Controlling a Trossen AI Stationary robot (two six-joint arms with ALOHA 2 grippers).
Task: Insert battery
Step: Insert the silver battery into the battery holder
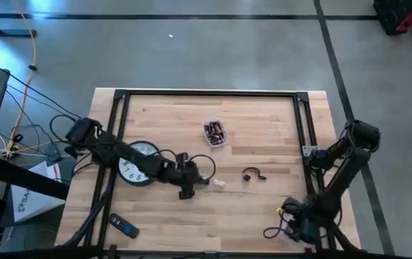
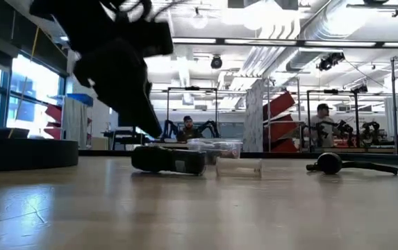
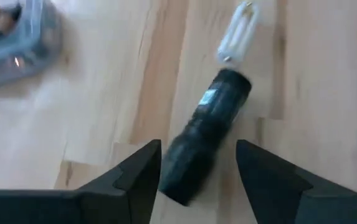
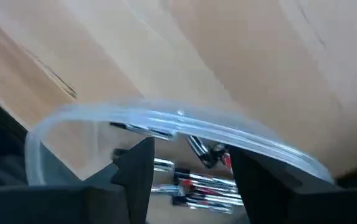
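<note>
Black fingers (image 3: 134, 180) of the left gripper (image 3: 197, 180) stand wide apart astride a flashlight (image 3: 206, 134); its label is unreadable.

The only readable marks are on the round white wall clock with a black rim (image 1: 138, 164), which lies flat on the pale wooden counter (image 1: 263, 144) partly under the left arm: its dial numerals 6 and 5 show near the lower edge, the rest being covered or too small. A pale label on the black cylindrical flashlight (image 3: 210, 132) cannot be read.
</note>
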